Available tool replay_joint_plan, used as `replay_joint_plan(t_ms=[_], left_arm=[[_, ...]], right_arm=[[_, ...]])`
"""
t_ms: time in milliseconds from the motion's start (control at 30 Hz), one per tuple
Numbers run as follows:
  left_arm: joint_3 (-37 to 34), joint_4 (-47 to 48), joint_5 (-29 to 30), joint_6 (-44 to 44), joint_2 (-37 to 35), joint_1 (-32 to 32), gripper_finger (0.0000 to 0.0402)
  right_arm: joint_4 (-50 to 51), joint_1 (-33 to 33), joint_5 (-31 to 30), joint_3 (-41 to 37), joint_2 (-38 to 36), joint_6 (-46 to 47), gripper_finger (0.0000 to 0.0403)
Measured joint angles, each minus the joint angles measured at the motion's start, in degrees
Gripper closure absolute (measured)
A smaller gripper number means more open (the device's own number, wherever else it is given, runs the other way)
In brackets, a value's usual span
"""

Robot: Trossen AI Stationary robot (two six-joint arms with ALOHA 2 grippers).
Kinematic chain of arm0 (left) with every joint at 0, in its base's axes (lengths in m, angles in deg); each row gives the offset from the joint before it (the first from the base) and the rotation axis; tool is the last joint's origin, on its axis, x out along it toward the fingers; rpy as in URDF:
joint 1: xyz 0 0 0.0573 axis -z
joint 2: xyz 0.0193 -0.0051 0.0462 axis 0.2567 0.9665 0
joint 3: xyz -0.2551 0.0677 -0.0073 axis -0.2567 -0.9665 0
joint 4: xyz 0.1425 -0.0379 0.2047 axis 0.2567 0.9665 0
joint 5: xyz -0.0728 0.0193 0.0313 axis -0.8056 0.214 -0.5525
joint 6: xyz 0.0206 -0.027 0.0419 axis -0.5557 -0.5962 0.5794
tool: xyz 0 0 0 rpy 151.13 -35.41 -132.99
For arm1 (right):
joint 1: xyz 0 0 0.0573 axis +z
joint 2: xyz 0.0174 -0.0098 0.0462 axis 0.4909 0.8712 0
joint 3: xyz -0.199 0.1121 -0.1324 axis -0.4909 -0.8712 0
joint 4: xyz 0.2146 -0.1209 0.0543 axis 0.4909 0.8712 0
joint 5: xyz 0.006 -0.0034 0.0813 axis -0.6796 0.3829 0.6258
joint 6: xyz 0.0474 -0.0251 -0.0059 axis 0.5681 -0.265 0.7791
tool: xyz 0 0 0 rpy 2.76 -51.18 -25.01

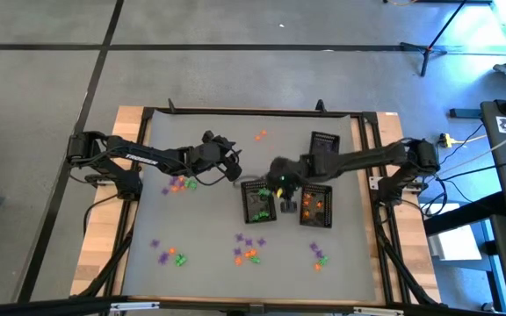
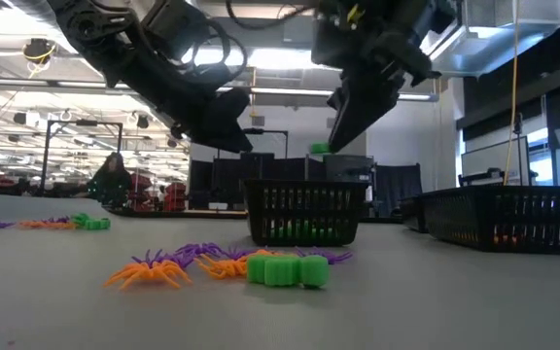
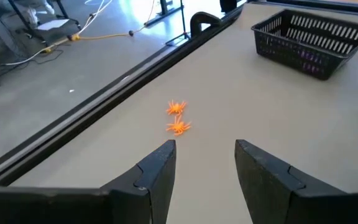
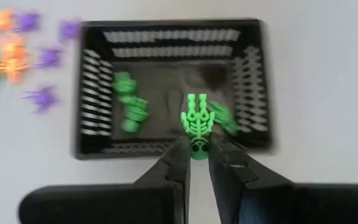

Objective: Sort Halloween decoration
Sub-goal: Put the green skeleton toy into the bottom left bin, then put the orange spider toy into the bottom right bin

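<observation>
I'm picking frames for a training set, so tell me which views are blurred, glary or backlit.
Right wrist view: motion blur smears the mesh basket and loose trinkets; the green skeleton in the right gripper stays fairly sharp. Low view: bright ceiling lights backlight both arms into silhouettes. High view: blue glare at the top right corner. Left wrist view: sharp, evenly lit, orange spiders crisp.

Overhead looking down, table-level looking across, both sharing green-filled basket (image 1: 258, 201)
</observation>
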Motion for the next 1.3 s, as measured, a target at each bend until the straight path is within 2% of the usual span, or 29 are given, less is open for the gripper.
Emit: replay_joint_plan(t_ms=[233, 467, 567, 700, 767, 867, 1000, 1100, 1200, 1300], left_arm=[[0.0, -0.1, 0.0, 0.0, 0.0, 0.0, 0.0245], [0.0, -0.2, 0.1, 0.0, 0.0, 0.0, 0.0245], [0.0, -0.2, 0.1, 0.0, 0.0, 0.0, 0.0245], [0.0, 0.0, 0.1, -0.2, 0.0, 0.0, 0.0245], [0.0, 0.0, 0.1, -0.5, 0.0, 0.0, 0.0245], [0.0, 0.2, 0.1, -0.6, 0.0, 0.0, 0.0245], [0.0, 0.4, 0.1, -0.6, 0.0, 0.0, 0.0245], [0.0, 0.4, 0.1, -0.6, 0.0, 0.0, 0.0245], [0.0, -0.1, 0.1, -0.6, 0.0, 0.0, 0.0245], [0.0, -0.8, 0.1, -0.6, 0.0, -0.3, 0.0245]], right_arm=[[-6.6, 4.4, 1.6, 0.0, 2.4, -0.1, 0.0352], [-6.0, 4.4, 0.3, 0.0, 4.3, -0.4, 0.0278], [-6.0, 4.4, -6.7, 0.2, 3.9, -1.5, 0.025], [-5.5, 4.3, -23.2, 0.2, 0.2, -2.1, 0.0241], [-6.2, 2.6, -25.1, -0.1, -2.3, -3.9, 0.024], [-9.2, -2.3, -19.0, -1.3, -6.3, -5.1, 0.024], [-15.8, -12.8, -5.5, -6.3, -11.0, -6.2, 0.024], [-23.8, -21.7, 3.2, -11.7, -11.6, -4.7, 0.024], [-32.0, -28.1, 2.8, -15.8, -9.7, 0.0, 0.024], [-33.4, -31.3, 2.5, -16.3, -6.2, 1.2, 0.0239]])
